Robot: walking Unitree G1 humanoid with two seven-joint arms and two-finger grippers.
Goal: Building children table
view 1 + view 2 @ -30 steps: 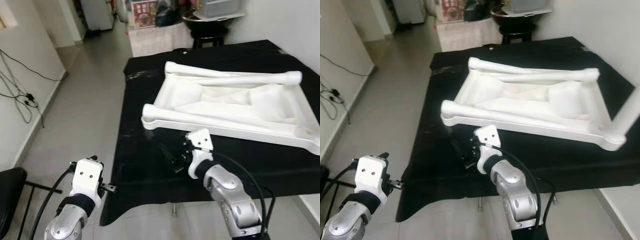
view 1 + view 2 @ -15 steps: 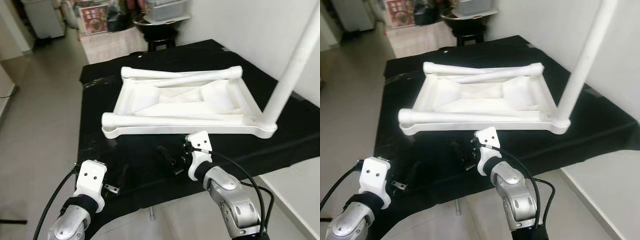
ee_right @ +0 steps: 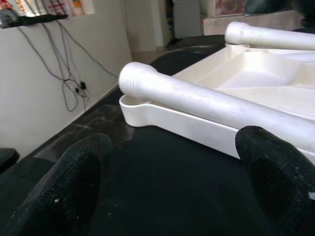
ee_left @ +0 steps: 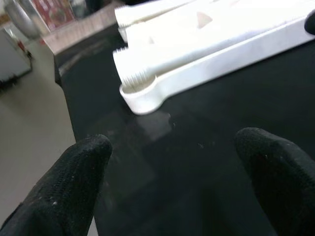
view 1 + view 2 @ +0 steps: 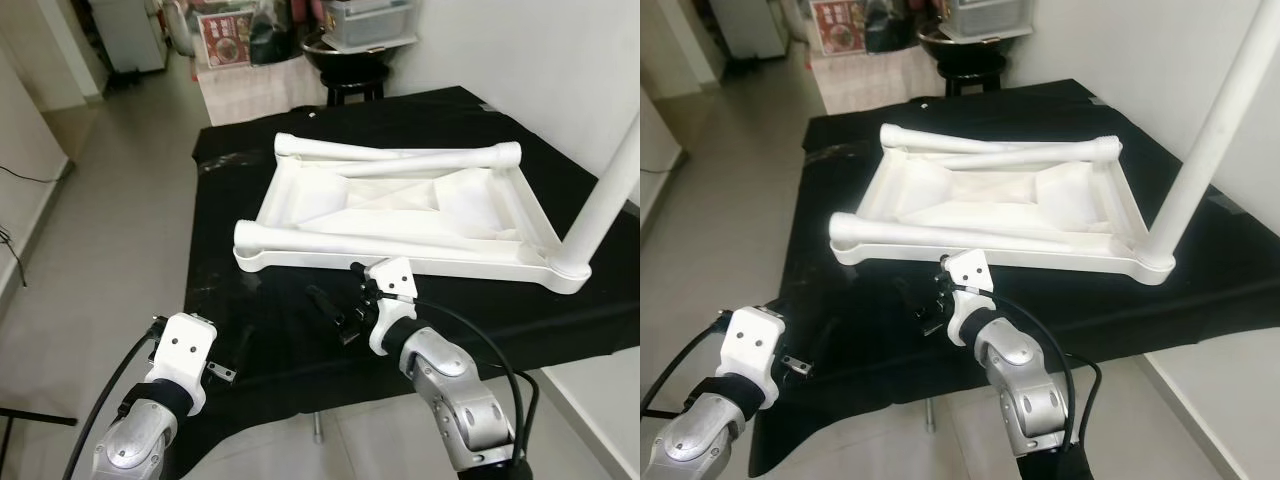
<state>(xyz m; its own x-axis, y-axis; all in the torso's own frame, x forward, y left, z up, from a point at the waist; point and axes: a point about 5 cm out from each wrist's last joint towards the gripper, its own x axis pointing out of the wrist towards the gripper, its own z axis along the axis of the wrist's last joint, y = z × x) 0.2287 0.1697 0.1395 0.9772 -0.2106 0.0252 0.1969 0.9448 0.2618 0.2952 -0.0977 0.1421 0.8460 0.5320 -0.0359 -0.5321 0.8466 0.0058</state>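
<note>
Both grippers are open and hold nothing. The right gripper [image 5: 338,318] has its fingers spread wide over the black cloth [image 5: 290,330], just before the near edge of the white table top [image 5: 400,215], which lies upside down. In the right wrist view, a loose white leg [image 3: 197,101] with a threaded end rests along that near edge, between the two fingertips [image 3: 74,182] but farther off. The left gripper [image 4: 177,177] hangs, also spread, above the cloth near the left front corner of the table top [image 4: 142,93].

Compared with half a second ago, the whole picture has slid to the right and a little down; this is the head turning, not the parts moving. The table top, the loose legs and the upright leg [image 5: 608,190] already screwed in at the near right corner keep the same places. The right gripper seems slightly nearer to the edge. So I judge that one leg is mounted and the next one is about to be picked up.
</note>
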